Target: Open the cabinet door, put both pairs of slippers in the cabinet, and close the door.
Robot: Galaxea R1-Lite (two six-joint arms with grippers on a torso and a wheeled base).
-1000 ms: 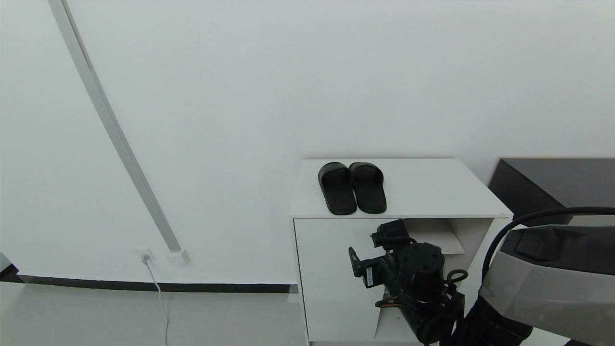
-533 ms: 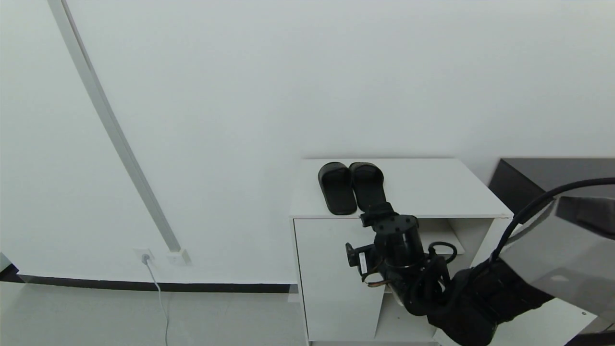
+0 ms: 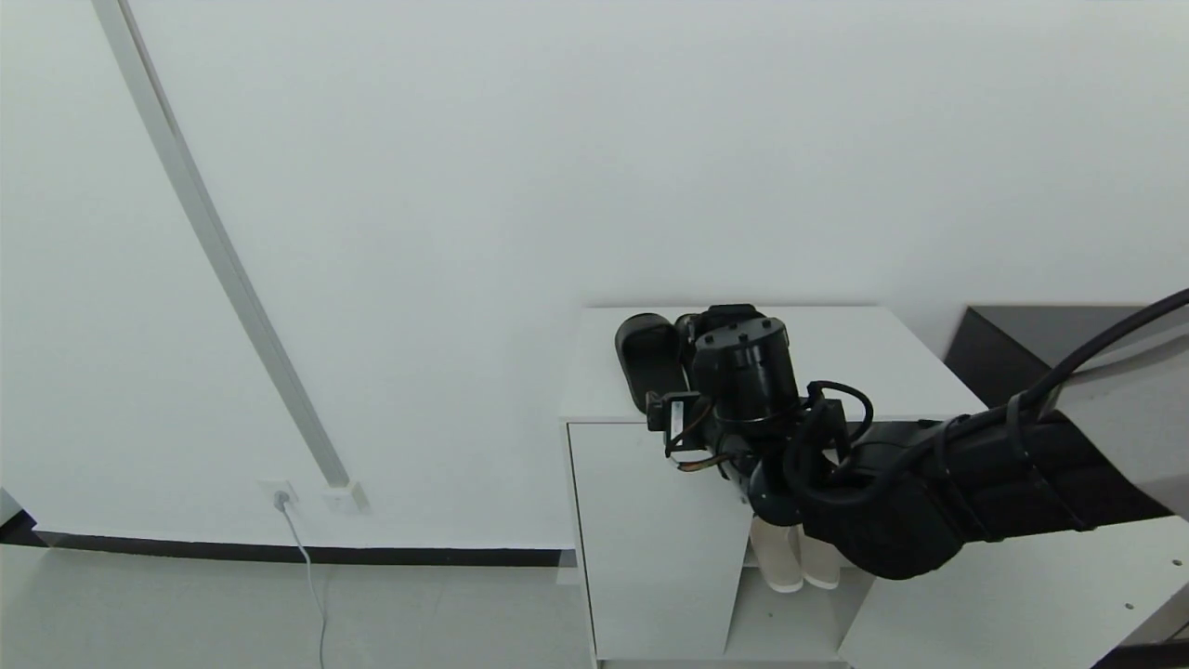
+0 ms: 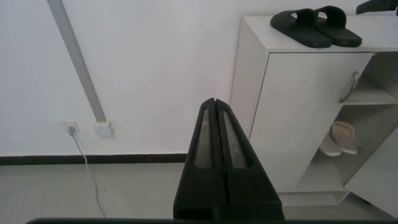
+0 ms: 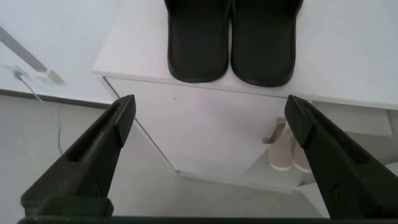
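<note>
White cabinet (image 3: 892,358), matte black slippers (image 5: 198,43) side by side

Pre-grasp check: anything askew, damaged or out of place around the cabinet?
Nothing stands out. The black slippers lie side by side on top of the cabinet; the beige slippers are inside its open half; the right gripper is open near the black pair.

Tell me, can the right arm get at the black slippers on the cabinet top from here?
Probably yes. The right gripper is open and faces the black slippers, which lie side by side on the cabinet top. Nothing stands between them.
</note>
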